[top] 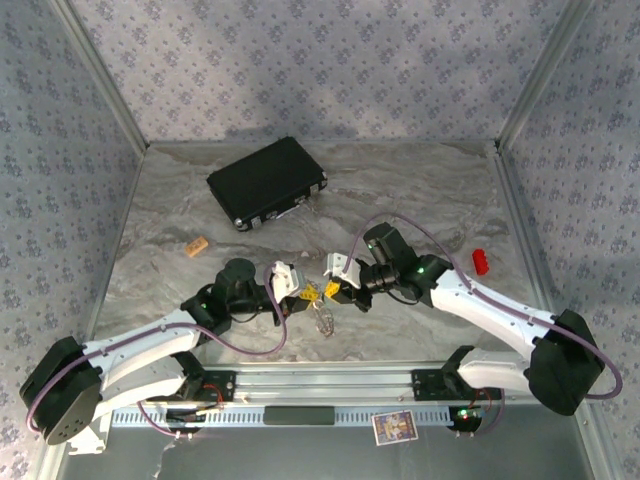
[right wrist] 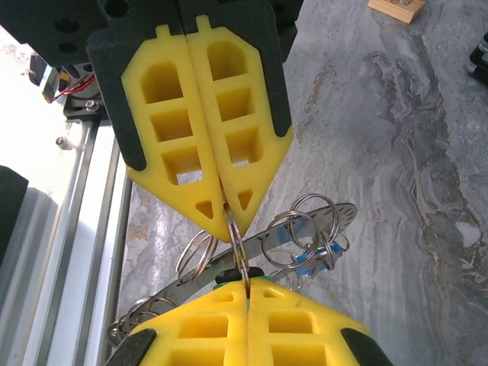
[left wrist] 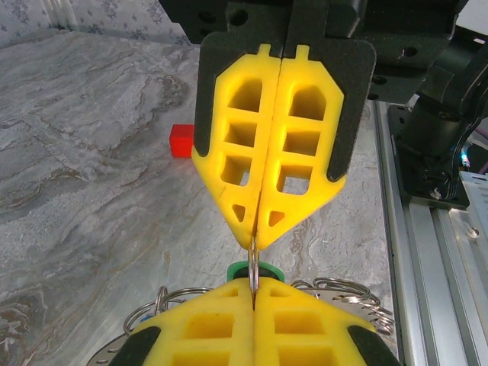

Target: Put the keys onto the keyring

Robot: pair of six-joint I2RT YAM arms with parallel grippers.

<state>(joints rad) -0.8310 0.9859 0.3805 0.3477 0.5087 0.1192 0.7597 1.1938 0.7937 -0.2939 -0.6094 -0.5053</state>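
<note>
My two grippers meet tip to tip above the near middle of the table. The left gripper [top: 297,292] [left wrist: 254,288] and the right gripper [top: 328,291] [right wrist: 248,284] are both shut on one thin split ring [right wrist: 236,236], held edge-on between them. The flat grey toothed keyring [top: 322,318] [right wrist: 343,210] [left wrist: 358,301] hangs just below the tips with several small split rings on it. The green key [left wrist: 270,270] [right wrist: 229,276] sits right at the pinched ring. The blue key [right wrist: 306,265] dangles among rings further along the plate.
A black rectangular case [top: 267,182] lies at the back left of the table. A small wooden block [top: 197,244] is on the left and a red block [top: 480,261] [left wrist: 181,141] on the right. The aluminium rail [top: 320,385] runs along the near edge.
</note>
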